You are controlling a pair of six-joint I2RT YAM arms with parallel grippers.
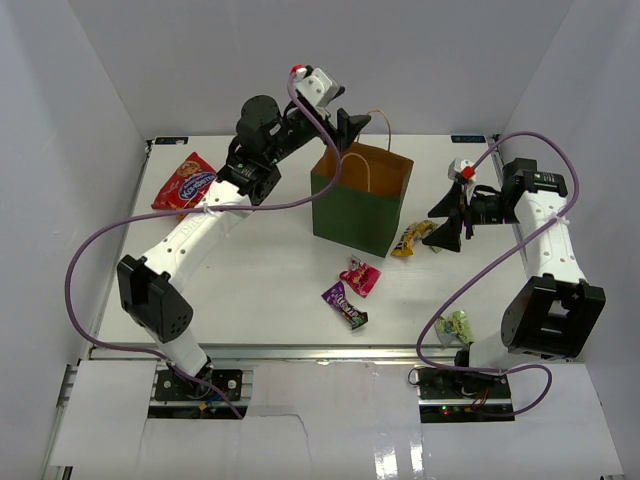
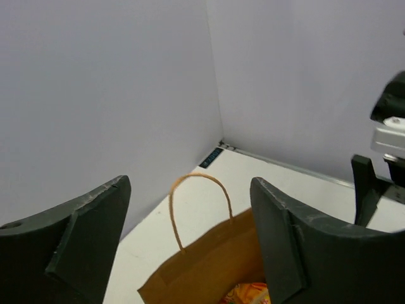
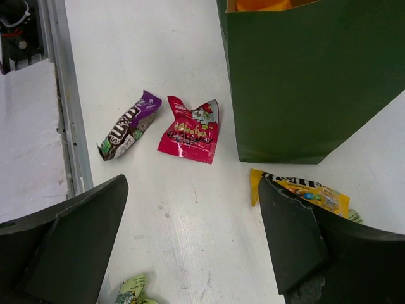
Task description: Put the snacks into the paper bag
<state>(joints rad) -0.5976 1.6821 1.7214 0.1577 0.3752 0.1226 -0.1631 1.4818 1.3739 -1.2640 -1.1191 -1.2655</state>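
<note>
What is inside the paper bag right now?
Inside the paper bag an orange-yellow packet shows near the open top. The bag's walls cover everything deeper, so whether anything else lies inside cannot be told.

A flat white worktop [image 1: 270, 290] is enclosed by plain pale grey walls: a back wall [image 1: 200, 60] is set along its far edge, and side walls [image 1: 60, 170] along its left and right edges. A small blue label [image 1: 470, 138] is stuck at the far edge, near the far right corner. A silver metal rail [image 1: 320, 350] is run along the near edge, and a glossy white board [image 1: 330, 430] is laid just beyond it. Faint scuff marks [image 3: 190, 253] are seen on the worktop.
</note>
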